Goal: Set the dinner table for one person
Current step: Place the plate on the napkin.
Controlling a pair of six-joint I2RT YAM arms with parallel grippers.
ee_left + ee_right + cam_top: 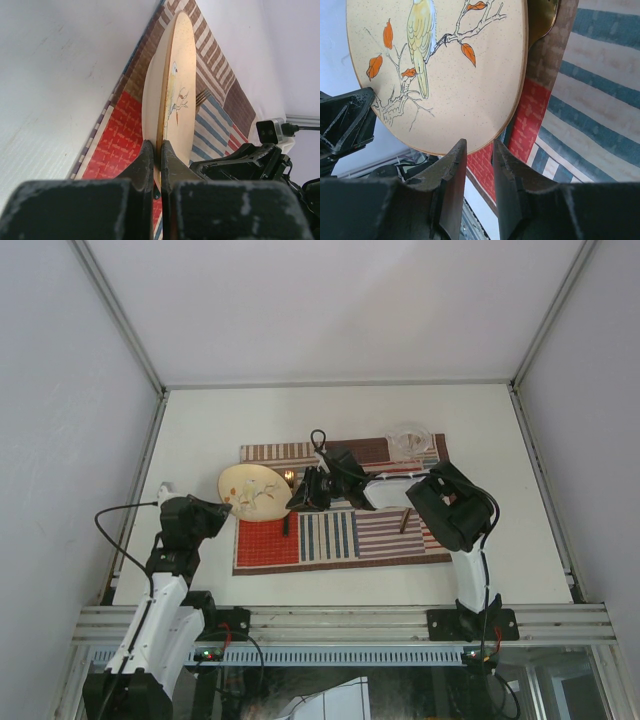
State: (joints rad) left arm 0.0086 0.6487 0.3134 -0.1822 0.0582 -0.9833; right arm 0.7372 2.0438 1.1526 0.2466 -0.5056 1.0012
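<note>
Cream plate [250, 492] hangs over the mat's [340, 535] left end, left fingers [145, 162] clamped on its rim, right fingers [452, 170] narrow and empty nearby, white surface [350, 415] beneath all; lower level, centre it, then release.

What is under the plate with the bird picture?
The plate, gripped at its rim by the left gripper, is over the left edge of the striped placemat and the white dinner table. A gold utensil shows at its rim. How far that utensil goes beneath is covered.
</note>
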